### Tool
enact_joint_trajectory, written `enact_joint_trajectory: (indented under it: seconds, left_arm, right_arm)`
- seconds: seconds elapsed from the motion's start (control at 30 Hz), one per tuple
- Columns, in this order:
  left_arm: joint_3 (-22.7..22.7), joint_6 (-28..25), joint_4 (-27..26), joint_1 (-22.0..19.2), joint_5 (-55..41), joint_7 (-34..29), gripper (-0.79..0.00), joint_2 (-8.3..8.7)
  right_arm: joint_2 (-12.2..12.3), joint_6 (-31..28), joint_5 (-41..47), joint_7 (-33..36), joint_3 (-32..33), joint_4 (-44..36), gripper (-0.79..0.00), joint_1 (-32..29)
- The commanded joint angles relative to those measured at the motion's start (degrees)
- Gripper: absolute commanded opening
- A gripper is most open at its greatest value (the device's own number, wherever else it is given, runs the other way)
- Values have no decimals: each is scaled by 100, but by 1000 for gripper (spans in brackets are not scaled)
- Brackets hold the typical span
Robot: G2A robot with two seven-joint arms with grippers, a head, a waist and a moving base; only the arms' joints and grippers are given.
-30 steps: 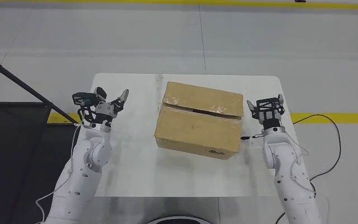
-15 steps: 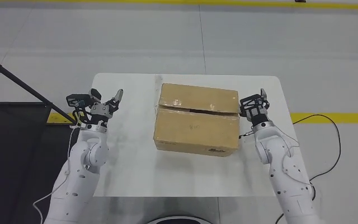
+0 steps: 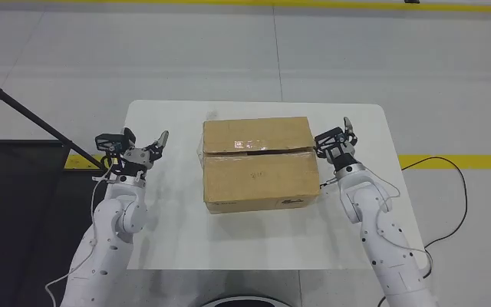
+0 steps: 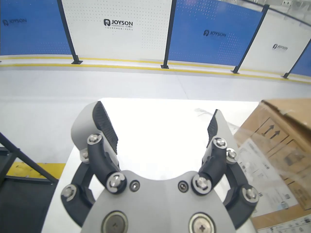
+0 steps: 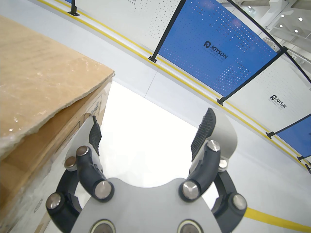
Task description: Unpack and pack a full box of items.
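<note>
Top view: closed box (image 3: 259, 173) mid worktop (image 3: 176, 230), left tool (image 3: 145, 139) at its 9 o'clock, right tool (image 3: 335, 133) just beside at 3 o'clock, both wide, empty. I should catch the 12 o'clock flap (image 3: 257, 135) by its edge, gently.

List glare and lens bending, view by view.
Left wrist view: the white table glares blank ahead of the open left gripper; the blue-and-white fence bows. Right wrist view: plastic film on the brown cardboard box glints. Top view: even light.
</note>
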Motion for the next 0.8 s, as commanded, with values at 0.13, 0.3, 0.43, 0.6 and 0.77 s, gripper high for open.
enact_joint_trajectory:
  seconds: [0.13, 0.3, 0.43, 0.6, 0.77]
  left_arm:
    - [251, 390, 84, 4, 1074, -334, 0, 2]
    - [567, 410, 216, -225, 1708, -333, 0, -24]
    - [567, 410, 216, -225, 1708, -333, 0, -24]
    - [606, 364, 221, -212, 1829, -349, 0, -21]
    - [1005, 661, 444, -390, 2816, -193, 0, -54]
  right_arm:
    - [64, 155, 124, -231, 487, -351, 0, -392]
    - [124, 185, 257, -462, 943, -719, 0, -826]
    - [164, 181, 265, -603, 1243, -1006, 0, -1164]
    - [164, 181, 265, -603, 1243, -1006, 0, -1164]
    - [164, 181, 265, -603, 1243, -1006, 0, -1164]
